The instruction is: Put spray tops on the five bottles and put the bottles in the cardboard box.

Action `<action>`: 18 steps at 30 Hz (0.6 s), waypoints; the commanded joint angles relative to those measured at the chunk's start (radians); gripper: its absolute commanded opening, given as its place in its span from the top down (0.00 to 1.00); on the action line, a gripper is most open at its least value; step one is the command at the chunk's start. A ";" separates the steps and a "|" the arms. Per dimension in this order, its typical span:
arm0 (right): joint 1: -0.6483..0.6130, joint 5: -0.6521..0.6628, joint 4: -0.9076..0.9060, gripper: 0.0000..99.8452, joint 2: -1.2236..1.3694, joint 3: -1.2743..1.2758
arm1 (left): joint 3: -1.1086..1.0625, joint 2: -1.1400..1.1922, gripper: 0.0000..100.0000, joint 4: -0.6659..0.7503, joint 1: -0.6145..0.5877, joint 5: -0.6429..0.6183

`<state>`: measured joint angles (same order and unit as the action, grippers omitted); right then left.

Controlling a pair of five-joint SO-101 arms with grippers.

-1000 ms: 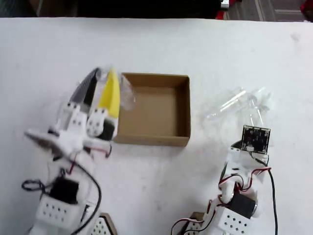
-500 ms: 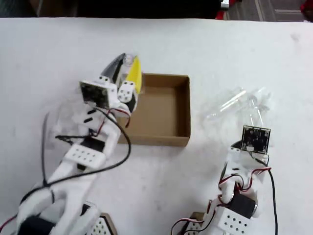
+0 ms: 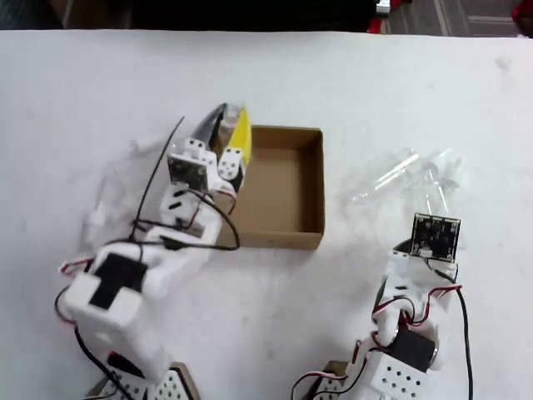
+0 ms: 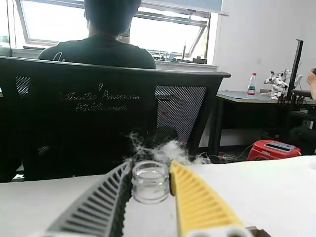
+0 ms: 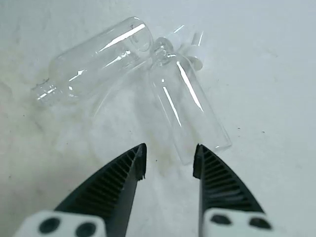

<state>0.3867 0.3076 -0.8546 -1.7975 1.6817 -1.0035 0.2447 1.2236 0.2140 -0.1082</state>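
My left gripper (image 3: 226,115) (image 4: 149,169) is shut on a clear bottle (image 4: 150,181), whose open neck sits between the grey and the yellow finger. It hangs at the far left corner of the open cardboard box (image 3: 312,187). Right of the box, two clear bottles (image 3: 398,175) lie on the white table. One of them (image 5: 94,61) lies with an open neck. The other (image 5: 190,106) points at a spray top (image 5: 190,49). My right gripper (image 5: 168,165) stands open just short of that second bottle, with nothing between its fingers.
The box's brown floor (image 3: 266,187) shows nothing inside. The right arm's body (image 3: 408,333) stands at the table's near edge. A black mesh chair back (image 4: 98,98) rises beyond the table's far edge.
The left arm has swung away from the near edge and to the right, carrying the bottle from the left of the box up to its far left corner. The right arm has kept still.
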 commanded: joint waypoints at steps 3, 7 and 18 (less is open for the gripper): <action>-0.012 0.003 -0.004 0.86 -0.001 0.008 | 0.138 0.101 0.98 0.055 -0.062 0.012; -0.012 0.003 -0.004 0.86 -0.001 0.008 | 0.133 0.102 0.98 0.055 -0.065 0.012; -0.012 0.003 -0.004 0.86 -0.001 0.008 | 0.132 0.110 0.98 0.046 -0.082 0.012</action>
<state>0.3867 0.3076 -0.8546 -1.7975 1.6817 -0.9206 0.3613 1.2497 0.1573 -0.1082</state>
